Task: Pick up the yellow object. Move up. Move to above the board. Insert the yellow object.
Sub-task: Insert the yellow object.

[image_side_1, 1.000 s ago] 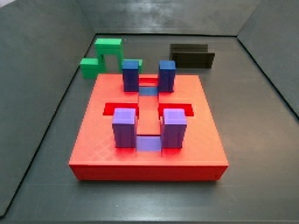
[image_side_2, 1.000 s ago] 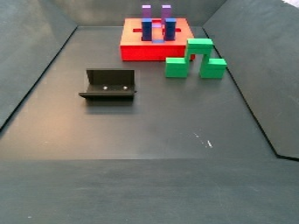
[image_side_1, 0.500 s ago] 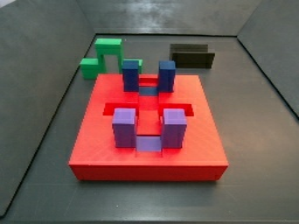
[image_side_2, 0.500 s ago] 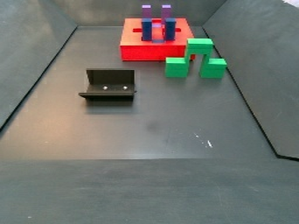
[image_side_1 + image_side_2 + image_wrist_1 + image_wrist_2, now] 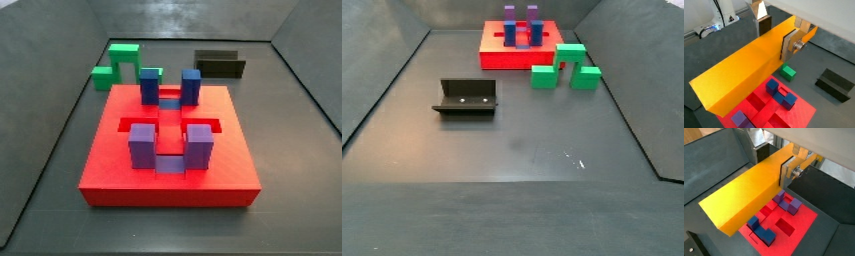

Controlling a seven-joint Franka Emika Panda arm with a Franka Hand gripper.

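Observation:
In both wrist views my gripper (image 5: 776, 37) (image 5: 775, 166) is shut on the yellow object (image 5: 744, 70) (image 5: 749, 193), a long yellow-orange bar held level and high. Far below it lies the board (image 5: 799, 116) (image 5: 799, 221), a red slab with cut-out slots, blue posts (image 5: 775, 88) (image 5: 761, 233) and purple posts (image 5: 741, 119) (image 5: 791, 204). Both side views show the board (image 5: 118, 170) (image 5: 494, 61) on the floor. Neither the gripper nor the yellow object appears in them.
A green U-shaped block (image 5: 120, 62) (image 5: 565, 68) (image 5: 787, 72) stands beside the board. The dark fixture (image 5: 221, 63) (image 5: 466, 98) (image 5: 834, 84) sits on the grey floor, apart from the board. Sloping grey walls close in the floor.

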